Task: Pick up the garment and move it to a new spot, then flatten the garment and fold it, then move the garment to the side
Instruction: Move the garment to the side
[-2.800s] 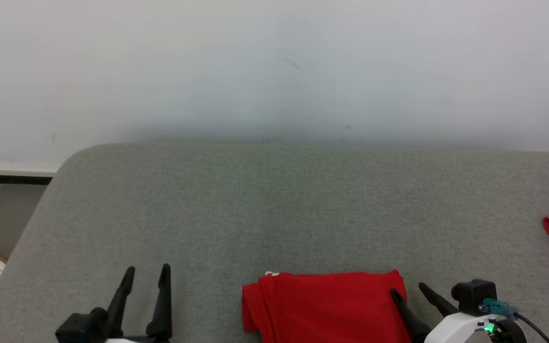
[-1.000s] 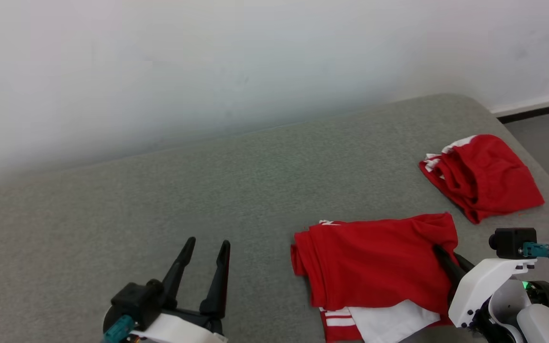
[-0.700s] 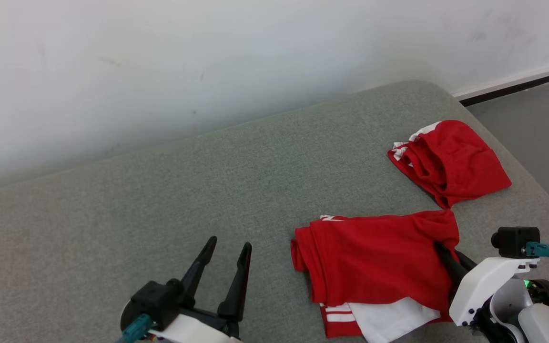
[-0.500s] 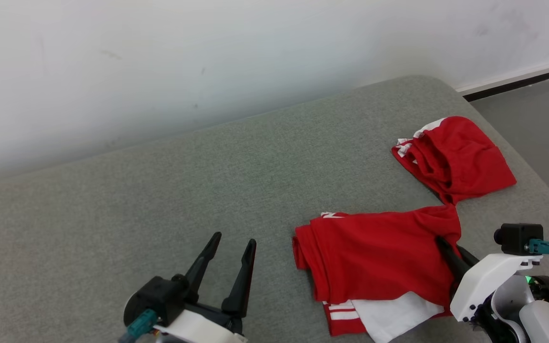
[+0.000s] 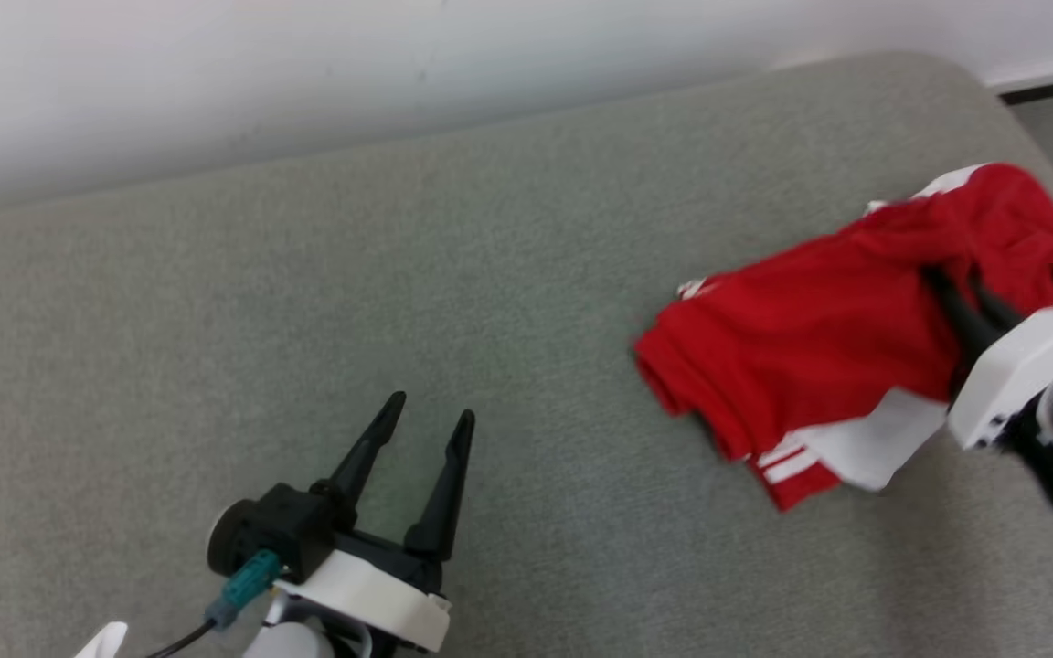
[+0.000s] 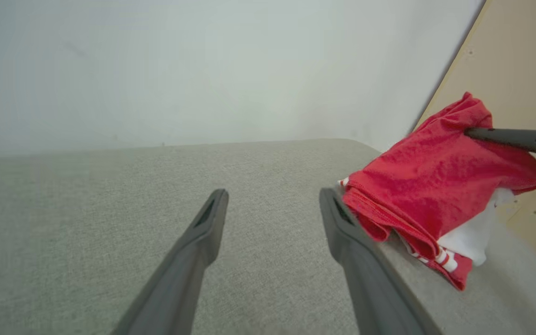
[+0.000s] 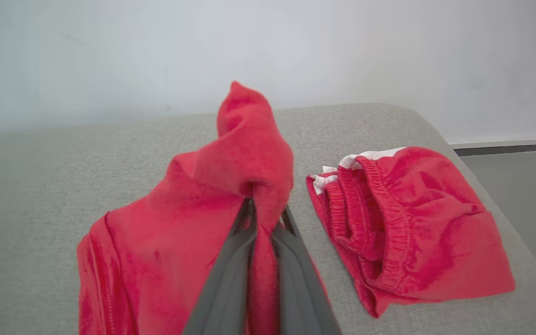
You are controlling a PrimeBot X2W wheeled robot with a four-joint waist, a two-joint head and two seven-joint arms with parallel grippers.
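your right gripper [image 7: 266,207] pinches a raised corner of the red garment [image 5: 801,356], which lies at the right end of the grey cushion [image 5: 353,274], just beside red shorts [image 7: 412,223]. your left gripper [image 5: 430,408] hovers spread, empty.

The left gripper [image 6: 273,195] rises from 6 o'clock, its two long dark fingers spread wide over a grey woven fabric surface [image 6: 86,223]. At 3 o'clock lies a folded red cloth garment [image 6: 426,186], white layer and red-and-white stripes at its lower edge. The right gripper [image 6: 472,133] enters from 3 o'clock as a slim dark finger, tip at the garment's raised top. A pale wall [image 6: 179,70] spans 12 o'clock; a tan panel [image 6: 519,56] stands at 2 o'clock.
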